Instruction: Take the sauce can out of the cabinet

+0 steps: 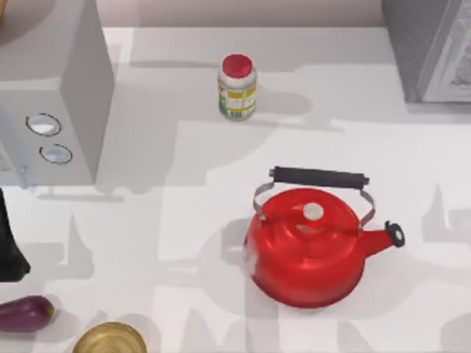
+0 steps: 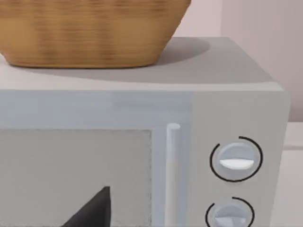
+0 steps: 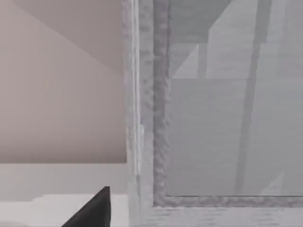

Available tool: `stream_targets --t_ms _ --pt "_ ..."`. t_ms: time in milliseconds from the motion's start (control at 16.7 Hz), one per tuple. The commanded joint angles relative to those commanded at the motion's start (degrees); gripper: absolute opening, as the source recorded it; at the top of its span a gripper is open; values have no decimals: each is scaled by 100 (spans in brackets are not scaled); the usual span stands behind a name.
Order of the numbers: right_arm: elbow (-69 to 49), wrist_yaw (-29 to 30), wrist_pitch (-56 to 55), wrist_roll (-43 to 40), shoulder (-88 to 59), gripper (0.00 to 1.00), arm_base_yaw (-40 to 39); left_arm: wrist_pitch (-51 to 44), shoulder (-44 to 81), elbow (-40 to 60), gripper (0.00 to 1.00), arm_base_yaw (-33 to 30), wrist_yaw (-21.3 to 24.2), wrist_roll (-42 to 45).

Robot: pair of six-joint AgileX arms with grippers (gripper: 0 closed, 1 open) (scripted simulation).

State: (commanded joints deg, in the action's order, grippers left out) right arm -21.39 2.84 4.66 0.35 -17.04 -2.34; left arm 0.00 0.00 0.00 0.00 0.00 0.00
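I saw a white table [image 1: 184, 220] running wide under the overhead camera, with soft grey shadows lying across it in angular shapes. Behind its far edge stood a plain pinkish-beige wall [image 1: 243, 11]. The same wall showed in the left wrist view [image 2: 260, 28] and in the right wrist view [image 3: 57, 80], flat and bare, with a diagonal band of shade crossing it in the latter. The light was even and diffuse, from above.
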Motion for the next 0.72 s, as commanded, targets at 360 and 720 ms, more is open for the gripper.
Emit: stream_targets --t_ms 360,720 --pt "-3249 341 856 17 -2518 100 -357 0 0 0 100 0 0 0" --pt "-6317 666 1608 37 -4793 100 -668 0 0 0 100 0 0 0"
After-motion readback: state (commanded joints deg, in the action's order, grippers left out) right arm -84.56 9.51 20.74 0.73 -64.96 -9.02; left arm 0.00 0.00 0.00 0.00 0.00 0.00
